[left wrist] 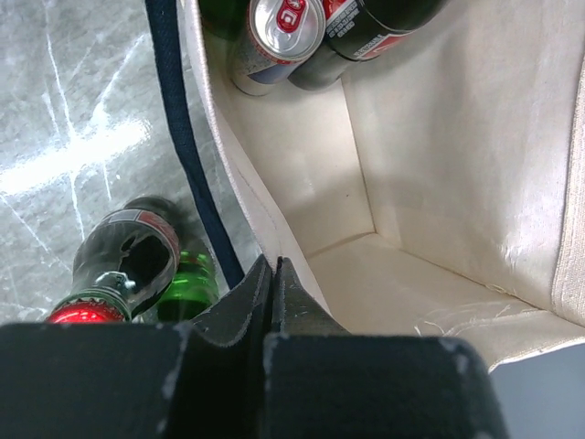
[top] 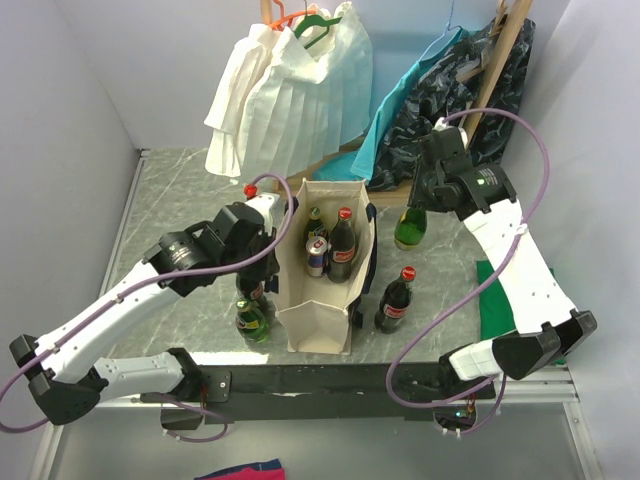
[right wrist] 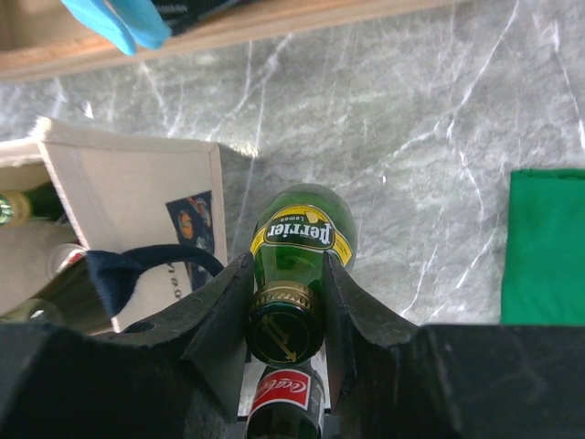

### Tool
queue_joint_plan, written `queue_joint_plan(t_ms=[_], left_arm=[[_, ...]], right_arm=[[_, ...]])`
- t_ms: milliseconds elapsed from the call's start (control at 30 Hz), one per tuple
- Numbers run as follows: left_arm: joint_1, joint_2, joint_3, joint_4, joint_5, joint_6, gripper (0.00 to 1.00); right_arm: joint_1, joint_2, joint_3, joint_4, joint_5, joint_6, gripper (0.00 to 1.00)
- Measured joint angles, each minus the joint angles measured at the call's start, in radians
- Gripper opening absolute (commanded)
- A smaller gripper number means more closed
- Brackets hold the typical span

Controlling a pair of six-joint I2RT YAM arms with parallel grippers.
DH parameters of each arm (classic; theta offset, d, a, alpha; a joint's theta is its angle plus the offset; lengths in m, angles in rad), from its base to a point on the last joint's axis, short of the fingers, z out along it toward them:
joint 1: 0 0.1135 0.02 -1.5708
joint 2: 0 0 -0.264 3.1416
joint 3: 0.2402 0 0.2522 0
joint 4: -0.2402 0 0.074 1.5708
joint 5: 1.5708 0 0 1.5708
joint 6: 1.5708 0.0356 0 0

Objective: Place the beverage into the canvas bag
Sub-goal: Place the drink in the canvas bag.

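Note:
The cream canvas bag (top: 322,322) stands upright mid-table with its mouth open. Inside it are a green bottle (top: 315,222), a can (left wrist: 285,27) and a cola bottle (top: 342,245). My left gripper (top: 283,232) is shut, pinching the bag's left rim (left wrist: 239,197) beside the navy strap (left wrist: 178,119). My right gripper (right wrist: 287,265) is shut on the neck of a green Perrier bottle (right wrist: 302,233), which is held in the air just right of the bag (right wrist: 137,183) at the far side. The same bottle (top: 410,230) shows under that gripper (top: 418,205) in the top view.
A red-capped cola bottle (top: 395,300) stands right of the bag. A cola bottle (left wrist: 123,265) and a green bottle (left wrist: 187,283) stand at its left. Behind the bag hang a white pleated garment (top: 290,90) and teal clothing (top: 400,110). A green cloth (right wrist: 548,247) lies at the right.

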Motion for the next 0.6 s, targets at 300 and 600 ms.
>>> queue_joint_plan(t_ms=[300, 600], left_arm=[[-0.015, 0.017, 0.021, -0.015, -0.013, 0.0, 0.01], [-0.025, 0.019, 0.021, -0.014, -0.024, 0.0, 0.01]], right_arm=[[-0.003, 0.0, 0.114, -0.019, 0.0, -0.013, 0.0], [-0.003, 0.0, 0.249, -0.068, -0.011, -0.024, 0.0]])
